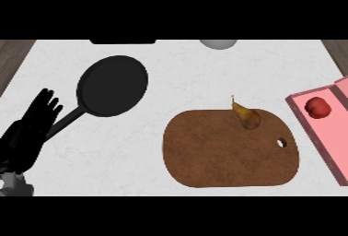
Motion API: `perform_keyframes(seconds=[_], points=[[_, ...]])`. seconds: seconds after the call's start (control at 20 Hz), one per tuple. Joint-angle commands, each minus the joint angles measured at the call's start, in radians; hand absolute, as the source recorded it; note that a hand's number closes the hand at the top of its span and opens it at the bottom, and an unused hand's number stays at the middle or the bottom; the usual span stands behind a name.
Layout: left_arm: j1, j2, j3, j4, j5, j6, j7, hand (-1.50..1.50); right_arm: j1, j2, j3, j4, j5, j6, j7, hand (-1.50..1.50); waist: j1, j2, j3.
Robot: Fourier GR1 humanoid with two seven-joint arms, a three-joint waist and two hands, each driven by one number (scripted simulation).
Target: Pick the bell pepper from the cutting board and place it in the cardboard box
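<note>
A red bell pepper [317, 107] lies inside the pink open box [319, 138] at the right edge of the counter. The brown cutting board [228, 152] sits in the middle right, with a hole near its right side. On the board's far edge rests a yellow-brown pointed fruit [246, 116]. My left hand [31, 129] rests at the left edge, fingers straight and pointing up, holding nothing and far from the board. My right hand does not show.
A black frying pan [112, 85] lies at the upper left, its handle running down toward my left hand. A white rounded object [218, 43] and a dark flat object [122, 41] sit at the counter's far edge.
</note>
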Motion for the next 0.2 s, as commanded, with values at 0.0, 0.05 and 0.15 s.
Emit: perform_keyframes(seconds=[0.0,0.05,0.15], points=[[0.016,0.040,0.037,-0.040,0.026,-0.035,0.039,0.00,0.037,-0.037,-0.023,0.051,-0.059,0.044,-0.036,-1.50,0.007,0.001,0.000],[0.030,-0.031,-0.014,-0.015,-0.019,0.005,-0.013,0.00,0.102,-0.017,-0.067,0.032,-0.077,0.066,-0.092,-1.50,0.003,0.001,0.000],[0.023,0.014,0.039,-0.011,0.030,-0.043,-0.004,0.00,0.046,-0.073,-0.038,0.031,-0.082,0.050,-0.004,-1.50,0.008,0.001,0.000]])
